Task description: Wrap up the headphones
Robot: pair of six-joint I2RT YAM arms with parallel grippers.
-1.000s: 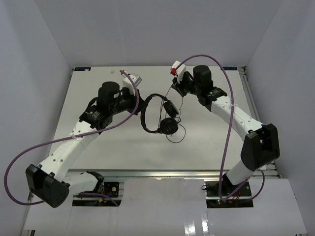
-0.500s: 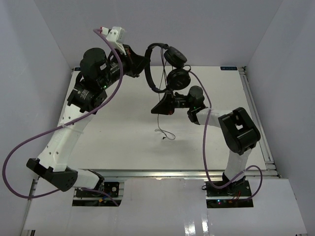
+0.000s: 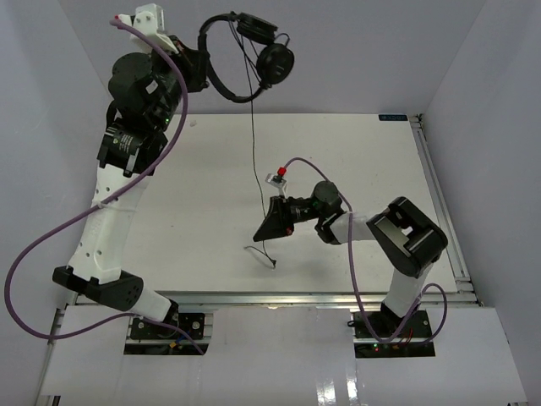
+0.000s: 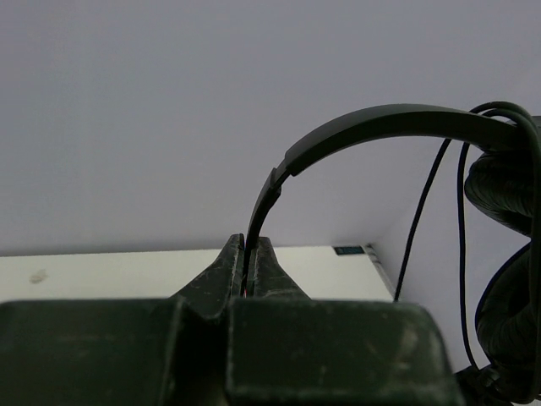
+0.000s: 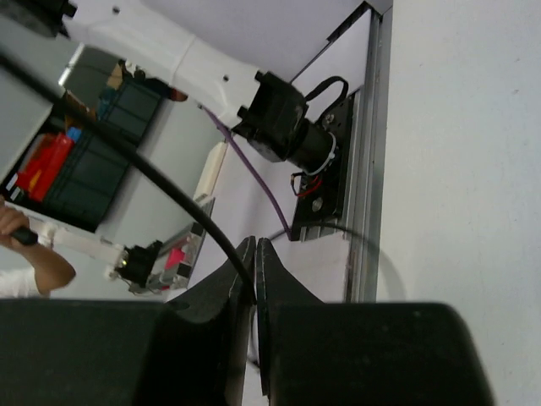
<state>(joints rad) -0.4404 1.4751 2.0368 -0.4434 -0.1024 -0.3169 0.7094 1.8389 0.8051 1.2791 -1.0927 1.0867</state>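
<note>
We hold the headphones (image 3: 275, 61) high above the table's (image 3: 211, 169) far edge.
Our left gripper (image 3: 201, 66) clamps the headband (image 4: 380, 123); our right gripper (image 3: 258, 235), closed tight, pinches the cable (image 3: 254, 144) mid-table, away from the edges.

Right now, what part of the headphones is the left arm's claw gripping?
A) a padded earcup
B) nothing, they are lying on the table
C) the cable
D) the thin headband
D: in the left wrist view the left gripper is shut on the thin headband, with the earcups off to one side; the cable is pinched by the right gripper.
</note>
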